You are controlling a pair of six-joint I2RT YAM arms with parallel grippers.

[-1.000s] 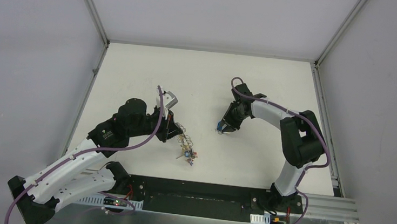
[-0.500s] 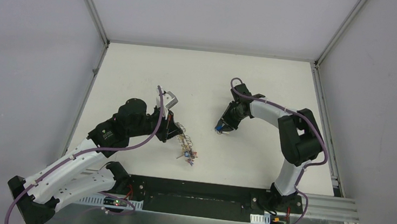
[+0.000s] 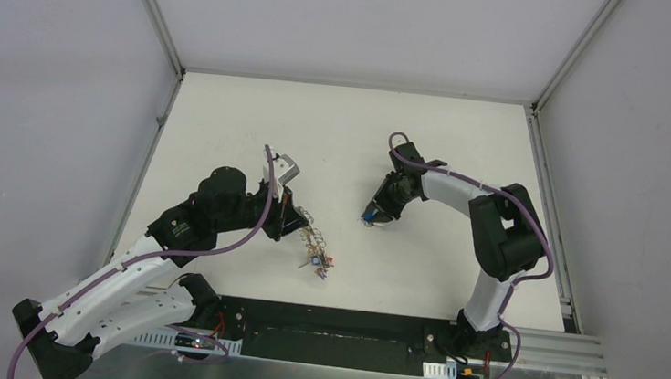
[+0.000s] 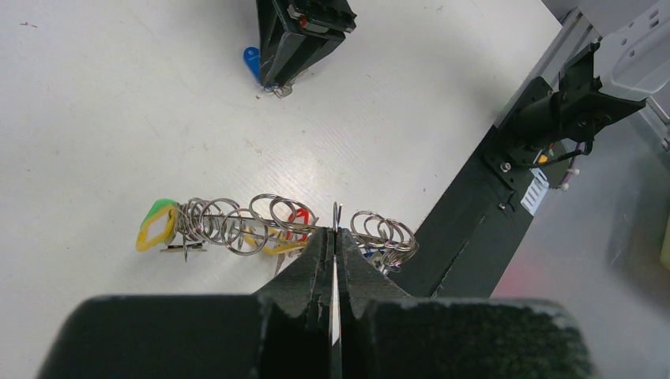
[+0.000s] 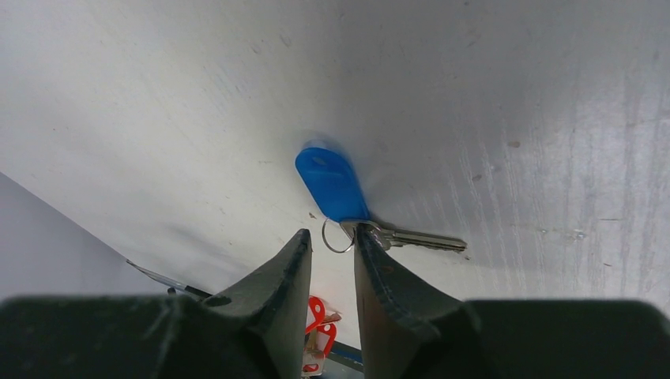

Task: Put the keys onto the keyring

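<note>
The keyring (image 4: 237,225) is a chain of silver split rings strung with small keys on green, yellow and red tags, held up above the white table. It also shows in the top view (image 3: 313,250). My left gripper (image 4: 335,230) is shut on one upright ring in the chain's middle. A loose key with a blue tag (image 5: 332,183) and a silver blade (image 5: 419,238) lies flat to the right. My right gripper (image 5: 332,239) is open with a narrow gap, tips down at the table. The key's small ring (image 5: 338,237) sits between them, and the right fingertip (image 5: 371,245) is at the key head.
The black base rail (image 3: 329,331) runs along the table's near edge, close to the keyring's end. White enclosure walls stand on three sides. The right gripper (image 4: 299,35) and blue tag (image 4: 251,59) show at the far side of the left wrist view.
My right gripper has edged slightly left over the blue-tagged key. The left arm and the keyring have not visibly moved.
</note>
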